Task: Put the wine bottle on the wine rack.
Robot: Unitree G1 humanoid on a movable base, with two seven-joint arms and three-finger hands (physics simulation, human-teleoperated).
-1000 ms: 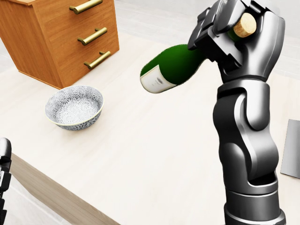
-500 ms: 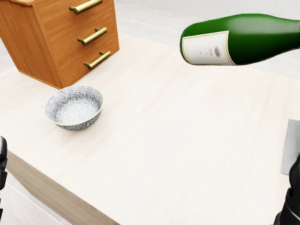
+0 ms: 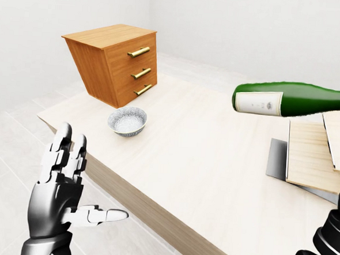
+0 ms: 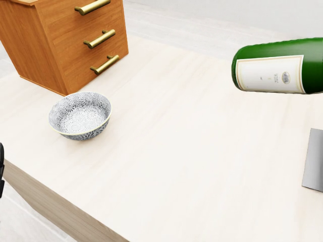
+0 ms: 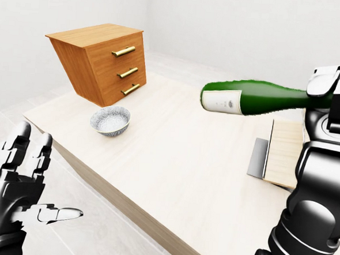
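Your right robot hand [image 5: 328, 91] was closed around the neck of the wine bottle [image 5: 258, 98]. It held the bottle up in the air, lying flat on its side, with the bottom and its white label pointing left. The bottle hung above the right part of the bench [image 3: 202, 164] and did not touch it.

Your left robot hand [image 3: 62, 196] was empty, with its fingers spread out, low on the near left, off the edge of the bench.

So the picking up was done. The putting down was not done yet.

Under the bottle, on the right side of the bench, lay some flat wooden boards [image 3: 309, 156] on a grey plate [image 3: 277, 160]. That may have been the wine rack, but I could not tell for sure.

Farther left stood a small patterned bowl [image 3: 127, 121], and beyond it a wooden drawer chest [image 3: 113, 63].
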